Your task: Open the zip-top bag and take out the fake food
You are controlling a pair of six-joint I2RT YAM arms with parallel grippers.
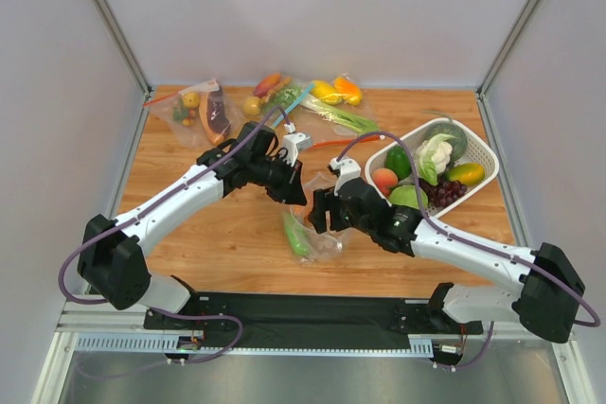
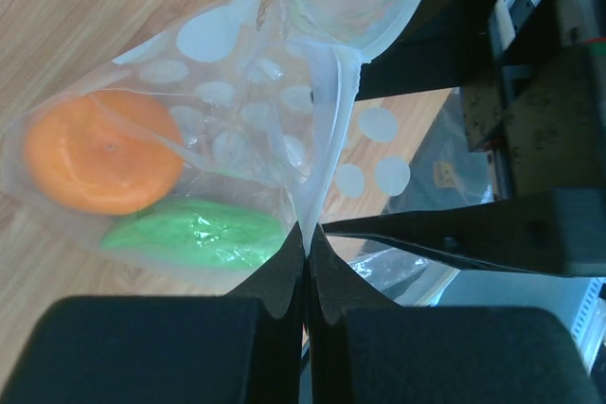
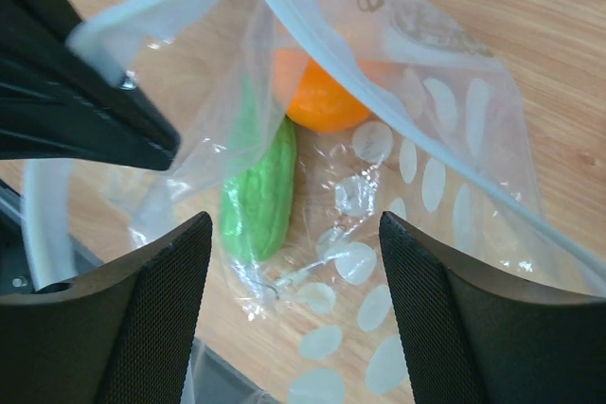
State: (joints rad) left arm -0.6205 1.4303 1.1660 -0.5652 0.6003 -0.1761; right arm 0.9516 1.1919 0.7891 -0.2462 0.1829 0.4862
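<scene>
The left gripper is pinching the edge of the zip-top bag, with its jaws tight together on the plastic. The left wrist view is showing that pinch. The bag is lying mid-table between both grippers. An orange and a long green piece are sitting inside it, side by side. The right gripper is hanging over the bag's mouth, jaws wide apart, holding nothing. Only the top view is showing the white basket holding the cauliflower. Bare table wood is showing toward the near edge.
</scene>
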